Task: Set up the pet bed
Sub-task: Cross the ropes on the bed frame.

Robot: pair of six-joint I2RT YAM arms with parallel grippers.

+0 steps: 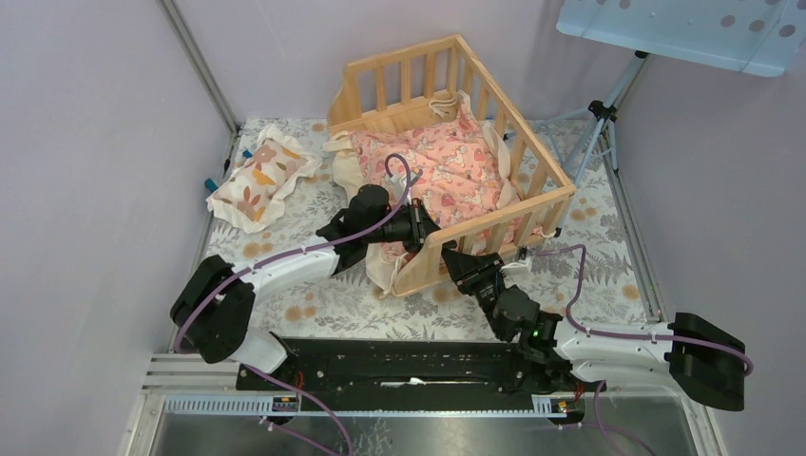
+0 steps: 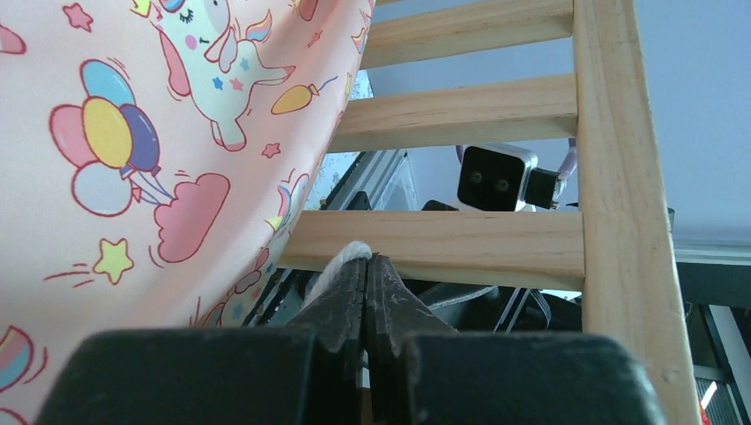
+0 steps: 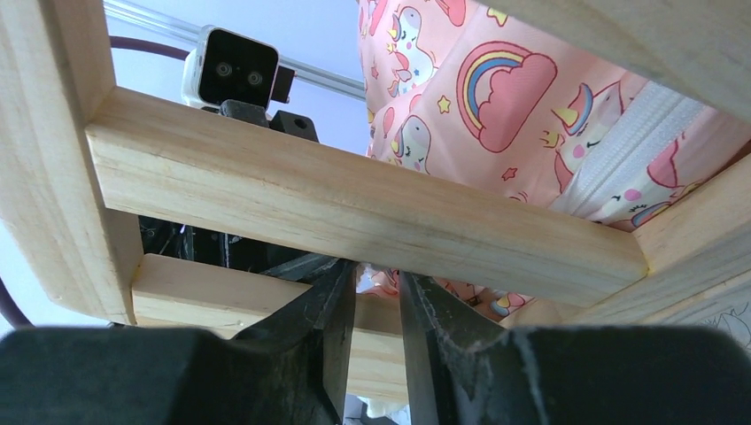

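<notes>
The pet bed (image 1: pixel 546 176) is sitting on the counter (image 1: pixel 608 275), its near rail lying between the left gripper (image 2: pixel 366 261), inside and clamping a white tie cord of the cushion (image 1: pixel 447 166), and the right gripper (image 3: pixel 372 274), outside, barely parted, grasp unclear.

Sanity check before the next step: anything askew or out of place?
Yes. The cushion sits crumpled in the bed, its cream ruffle spilling out the open left side. The pillow lies outside the bed, off to the left.

pet bed (image 1: pixel 532 142) at table's (image 1: pixel 589 237) 12 o'clock | cushion (image 1: pixel 447 176) in it | pillow (image 1: pixel 259 179) on table, 9 o'clock of it | left gripper (image 1: pixel 430 233) at its 7, right gripper (image 1: pixel 458 258) at 6
</notes>
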